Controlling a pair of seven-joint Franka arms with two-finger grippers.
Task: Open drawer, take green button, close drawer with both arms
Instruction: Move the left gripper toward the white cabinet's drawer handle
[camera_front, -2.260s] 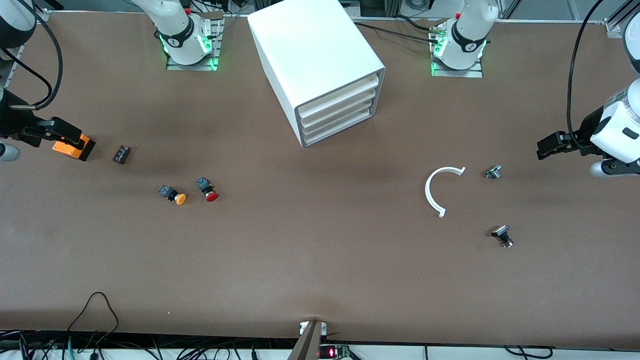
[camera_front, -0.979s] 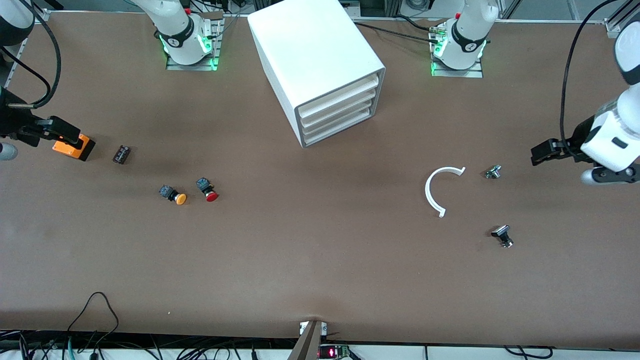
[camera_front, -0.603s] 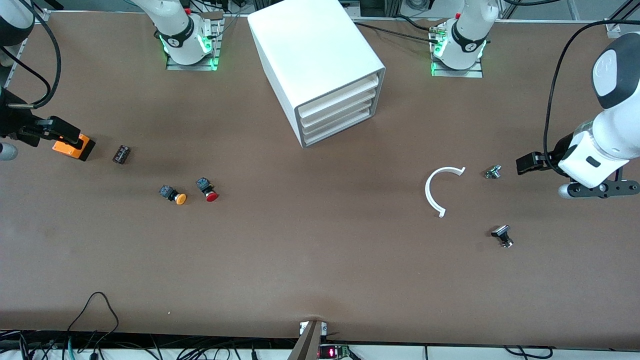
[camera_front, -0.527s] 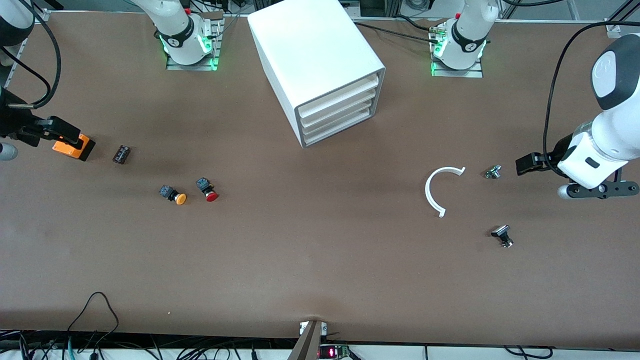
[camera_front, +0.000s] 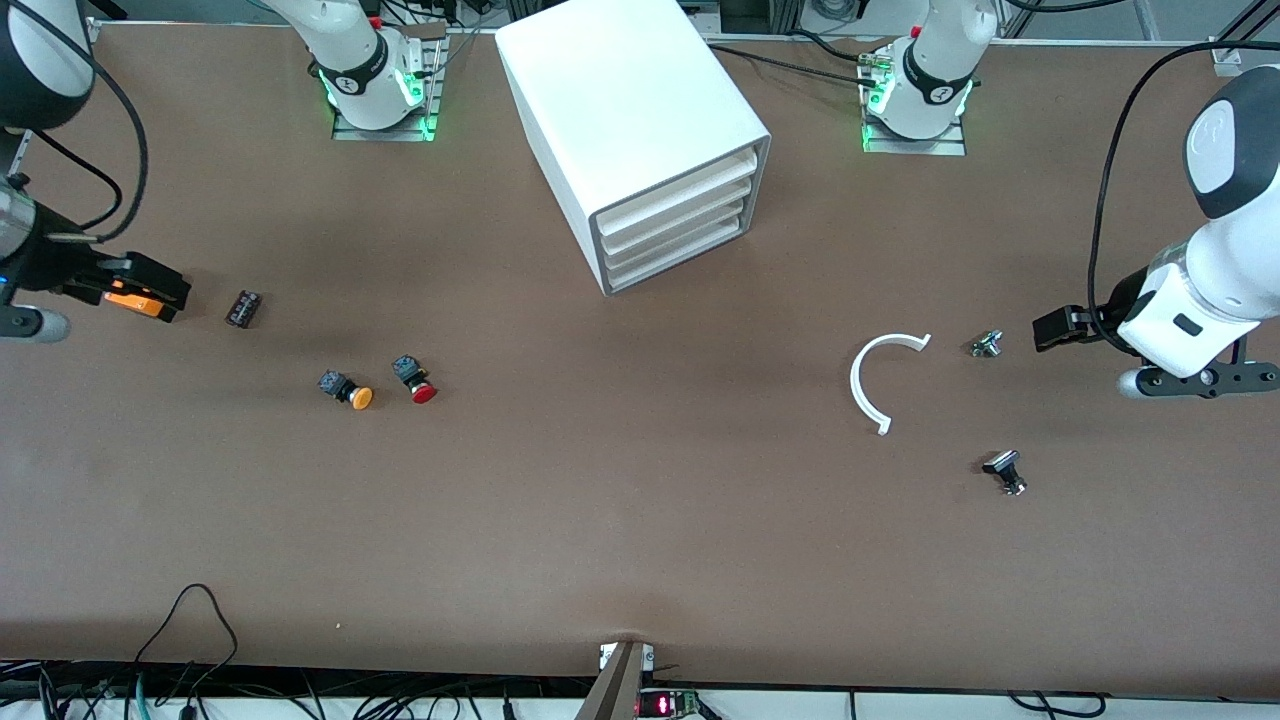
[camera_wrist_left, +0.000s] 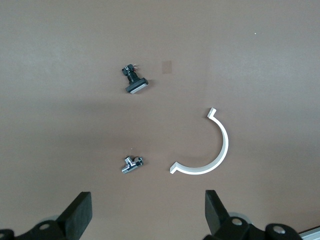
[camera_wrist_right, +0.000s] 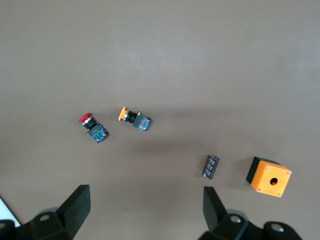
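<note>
Opening comes first: all four wide shallow white plastic drawers (camera_front: 672, 232) sit flush and shut in the white box-shaped cabinet (camera_front: 630, 120), which stands on the brown desk (camera_front: 640, 520) between the two arm bases, its front turned at an angle toward the front camera and the left arm's end. Green-capped button not visible anywhere; judged to be inside a lower drawer. Left gripper (camera_front: 1050, 329) hangs over the desk at the left arm's end, just beside a small metal fitting (camera_front: 986, 344), jaws wide apart and empty (camera_wrist_left: 145, 212). A white plastic half-ring (camera_front: 880, 380) and a small black stud-like part (camera_front: 1005, 471) lie near it, nearer the front camera. Right gripper (camera_front: 150, 285) hangs over an orange box with a round hole (camera_wrist_right: 269, 177) at the right arm's end, jaws likewise spread, nothing held (camera_wrist_right: 146, 207). A small dark cylinder (camera_front: 243, 308), an orange-capped button (camera_front: 347, 389) and a red-capped button (camera_front: 414, 379) lie close by; neither is wanted. Advice: approach square to the angled cabinet front, hook only a lower drawer's lip, pull straight along its slide; other arm steadies the cabinet, since a light box may skid.
</note>
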